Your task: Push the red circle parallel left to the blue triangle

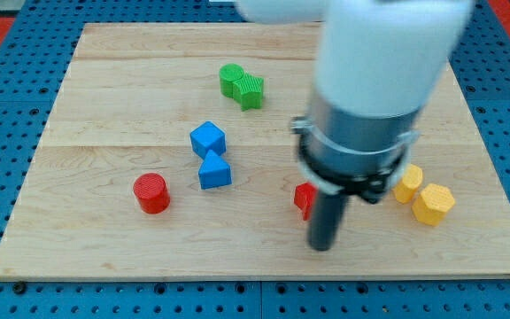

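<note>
The red circle (151,192) is a short red cylinder at the board's lower left. The blue triangle (214,170) stands just to its right, a little higher in the view, touching a blue cube (208,138) above it. My tip (323,245) is the lower end of the dark rod, low at the view's centre right, far right of the red circle and the blue triangle. A second red block (305,198) is partly hidden behind the rod, just above left of the tip.
Two green blocks (242,85) touch each other near the top centre. Two yellow blocks (423,195) sit at the right. The arm's large grey and white body (374,89) covers the upper right of the wooden board (104,89). Blue pegboard surrounds it.
</note>
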### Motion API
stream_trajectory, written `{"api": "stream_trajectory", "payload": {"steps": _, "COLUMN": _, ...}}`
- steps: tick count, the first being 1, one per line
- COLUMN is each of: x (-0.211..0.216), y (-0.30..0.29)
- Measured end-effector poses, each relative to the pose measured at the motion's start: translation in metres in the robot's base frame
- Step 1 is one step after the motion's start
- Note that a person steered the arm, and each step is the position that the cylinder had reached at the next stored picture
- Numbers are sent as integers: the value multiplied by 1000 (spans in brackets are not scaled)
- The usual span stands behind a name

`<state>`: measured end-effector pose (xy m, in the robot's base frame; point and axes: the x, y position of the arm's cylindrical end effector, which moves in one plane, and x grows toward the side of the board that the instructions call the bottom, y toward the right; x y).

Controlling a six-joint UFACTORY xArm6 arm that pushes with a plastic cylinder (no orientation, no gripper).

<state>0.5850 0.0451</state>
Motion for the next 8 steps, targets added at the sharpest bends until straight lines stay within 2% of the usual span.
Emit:
{"api": "stream_trajectory", "payload": {"steps": 1, "x": -24, "y": -44}}
{"api": "stream_trajectory", "payload": {"steps": 2, "x": -48, "y": -27}}
{"api": "stream_trajectory", "payload": {"steps": 4, "x": -35, "y": 73}}
{"api": "stream_trajectory", "payload": {"steps": 5, "x": -17, "y": 18}}
{"api": "stream_trajectory", "payload": {"steps": 6, "x": -33, "y": -108}}
{"api": "stream_trajectory", "payload": {"steps": 7, "x": -48, "y": -195}}
{"api": "stream_trajectory", "payload": {"steps": 8, "x": -54, "y": -219}}
